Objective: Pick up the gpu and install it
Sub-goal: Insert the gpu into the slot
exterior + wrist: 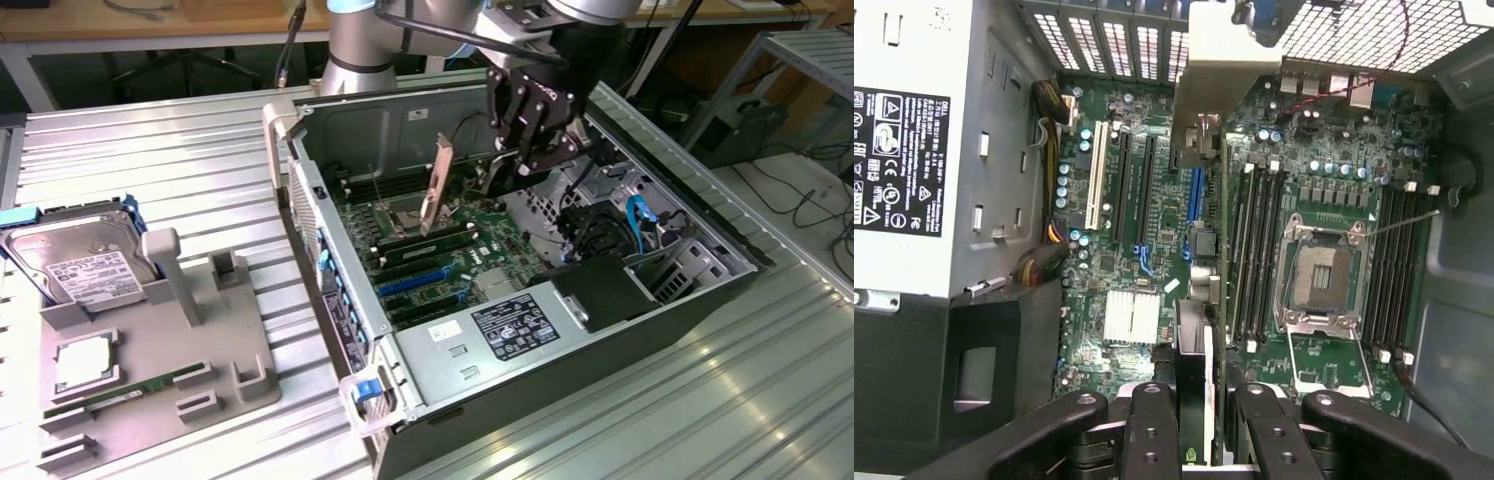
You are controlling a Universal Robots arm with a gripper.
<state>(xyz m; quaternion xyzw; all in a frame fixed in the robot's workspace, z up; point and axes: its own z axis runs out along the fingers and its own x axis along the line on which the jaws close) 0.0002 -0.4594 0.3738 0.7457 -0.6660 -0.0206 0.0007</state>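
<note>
exterior view: high, off to one side, angled down over the open computer case (534,290) on the counter (160,170) | wrist view: close above, facing straight down | shared: motherboard (1294,230) inside the case

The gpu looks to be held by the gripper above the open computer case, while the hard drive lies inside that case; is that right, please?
Not quite: the hard drive stands in the grey holder outside the computer case, as the exterior view shows. The gripper does hold the gpu above it.
</note>
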